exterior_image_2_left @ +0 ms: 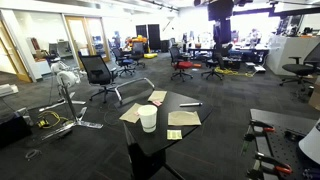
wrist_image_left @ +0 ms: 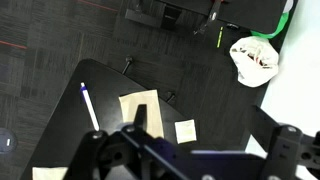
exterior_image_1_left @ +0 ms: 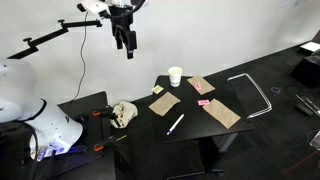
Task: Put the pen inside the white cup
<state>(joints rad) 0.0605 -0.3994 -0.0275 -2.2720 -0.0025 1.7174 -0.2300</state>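
Observation:
A white and blue pen (exterior_image_1_left: 176, 124) lies flat near the front edge of the black table (exterior_image_1_left: 150, 125). It also shows in the other exterior view (exterior_image_2_left: 190, 104) and in the wrist view (wrist_image_left: 89, 106). The white cup (exterior_image_1_left: 176, 76) stands upright at the table's far side, and in an exterior view it stands at the near edge (exterior_image_2_left: 148, 118). I do not see the cup in the wrist view. My gripper (exterior_image_1_left: 127, 45) hangs high above the table, open and empty; it also shows in the other exterior view (exterior_image_2_left: 222, 25) and in the wrist view (wrist_image_left: 212, 125).
Several tan paper pieces (exterior_image_1_left: 164, 103) and a small pale note (wrist_image_left: 185, 130) lie on the table. A crumpled white object (exterior_image_1_left: 123, 113) sits at one table end. A metal rail stands up at the black table's end. Office chairs (exterior_image_2_left: 97, 72) stand around.

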